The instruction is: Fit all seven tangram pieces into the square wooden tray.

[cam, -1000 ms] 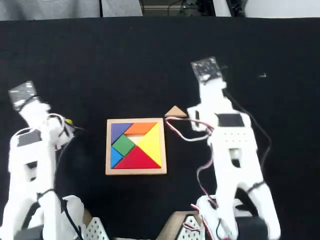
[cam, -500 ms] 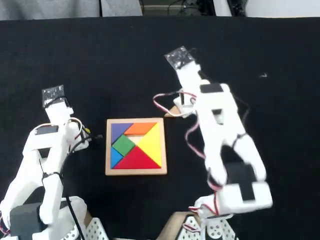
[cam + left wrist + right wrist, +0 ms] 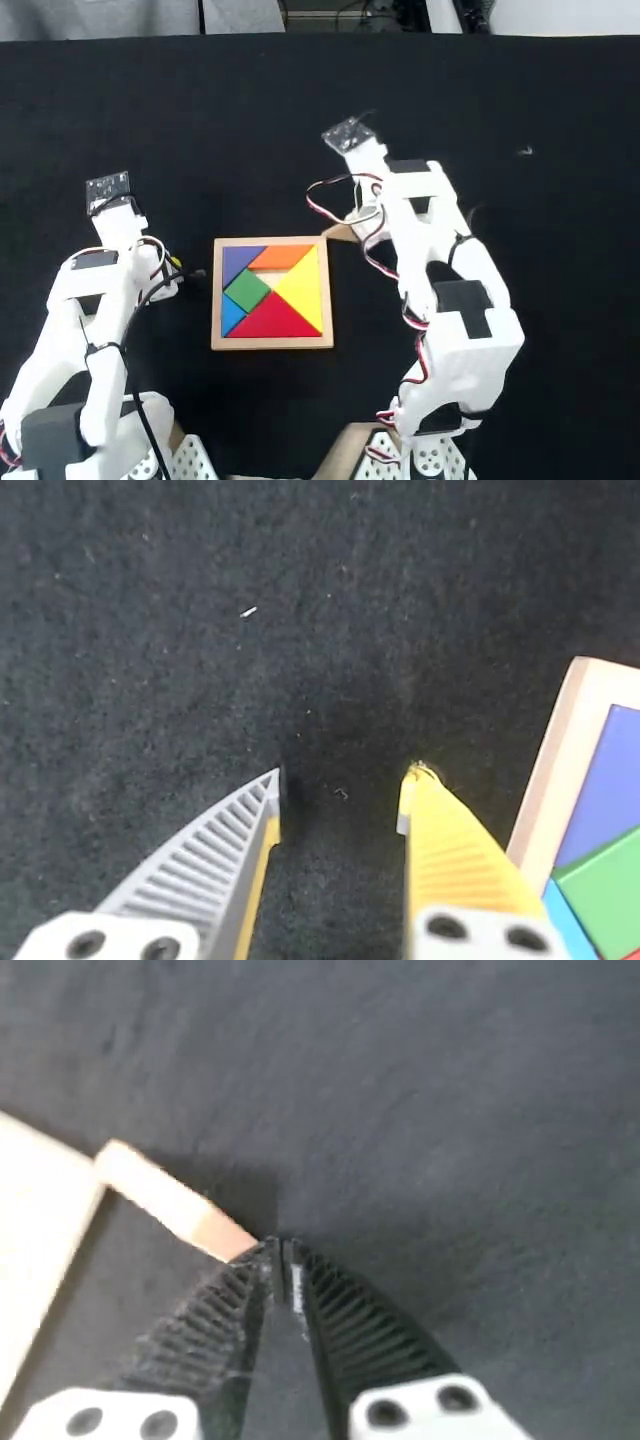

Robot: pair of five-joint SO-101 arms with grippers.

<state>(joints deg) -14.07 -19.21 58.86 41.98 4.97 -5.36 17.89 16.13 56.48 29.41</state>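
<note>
Well, open black desk (image 3: 520,100) surrounds the tray (image 3: 272,343) on every side. Six coloured pieces (image 3: 300,292) lie flat inside it. One plain wooden triangle (image 3: 170,1203) lies outside, just beside its far right corner. My right fingers (image 3: 345,1310) are pressed together, tips touching that triangle. My left fingers (image 3: 450,850) stand apart, empty, near the tray's left edge.

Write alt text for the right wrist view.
The right gripper, fingers closed together, has its tips at one end of a tan wooden piece lying on the black cloth. The edge of the wooden tray lies just past the piece.
</note>
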